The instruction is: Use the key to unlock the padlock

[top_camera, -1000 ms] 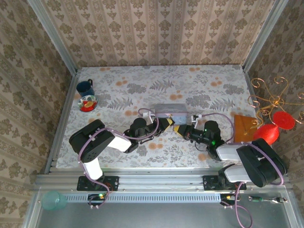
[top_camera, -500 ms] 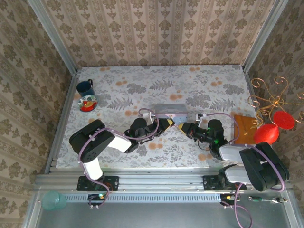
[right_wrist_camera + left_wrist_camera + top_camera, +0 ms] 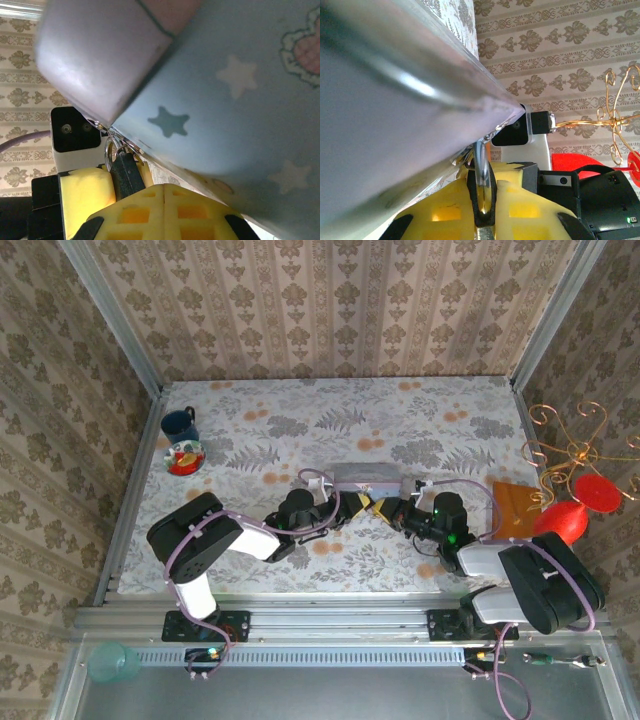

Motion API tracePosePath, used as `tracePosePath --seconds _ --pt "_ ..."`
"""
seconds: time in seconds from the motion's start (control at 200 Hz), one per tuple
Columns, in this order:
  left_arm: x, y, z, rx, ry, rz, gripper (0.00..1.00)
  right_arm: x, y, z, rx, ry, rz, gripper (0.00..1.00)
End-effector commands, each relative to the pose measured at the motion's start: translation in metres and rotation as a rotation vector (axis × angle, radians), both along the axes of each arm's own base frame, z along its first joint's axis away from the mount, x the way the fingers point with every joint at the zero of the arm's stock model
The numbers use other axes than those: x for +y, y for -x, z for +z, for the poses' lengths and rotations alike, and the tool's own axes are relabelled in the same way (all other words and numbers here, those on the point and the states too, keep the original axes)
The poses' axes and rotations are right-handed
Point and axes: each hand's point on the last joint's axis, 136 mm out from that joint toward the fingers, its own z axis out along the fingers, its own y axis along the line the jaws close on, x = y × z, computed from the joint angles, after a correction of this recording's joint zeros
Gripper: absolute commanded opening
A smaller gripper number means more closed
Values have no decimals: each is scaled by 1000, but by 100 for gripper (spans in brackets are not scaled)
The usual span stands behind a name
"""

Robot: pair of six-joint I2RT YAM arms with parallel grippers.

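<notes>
The left gripper (image 3: 354,502) is clamped on the padlock (image 3: 483,196) — a small black block pinched between its yellow fingers (image 3: 445,212). The padlock's silver shackle (image 3: 480,157) reaches up to the near lower edge of the tin.

The right gripper (image 3: 164,197) is closed, its own yellow fingers almost together with nothing visible between them. Whether it carries a key cannot be told. In the right wrist view the padlock sits just beside that gripper's tips, right under a corner of the tin.

Seen from above, the two grippers meet nose to nose just beside the near long side of the pale blue-grey tin (image 3: 362,476). The tin lies on the flowered table (image 3: 300,420).

Well to the tin's left stand a dark blue mug (image 3: 180,424) and a small dish (image 3: 185,457); to its right — an orange board (image 3: 513,508).
</notes>
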Motion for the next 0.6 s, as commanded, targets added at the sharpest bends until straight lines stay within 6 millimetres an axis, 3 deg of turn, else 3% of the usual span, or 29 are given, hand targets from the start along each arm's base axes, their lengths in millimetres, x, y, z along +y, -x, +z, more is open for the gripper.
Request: tracePosePath --seconds 0.0,0.545,0.595 --pt "-14 9 41 -80 115 -65 2 -1 -4 2 -5 9 -30 0" --pt "-4 4 26 -72 68 -35 2 -19 9 -4 -10 142 -72 0" --pt "-5 4 27 -73 71 -34 2 -18 9 -4 -11 140 -64 4"
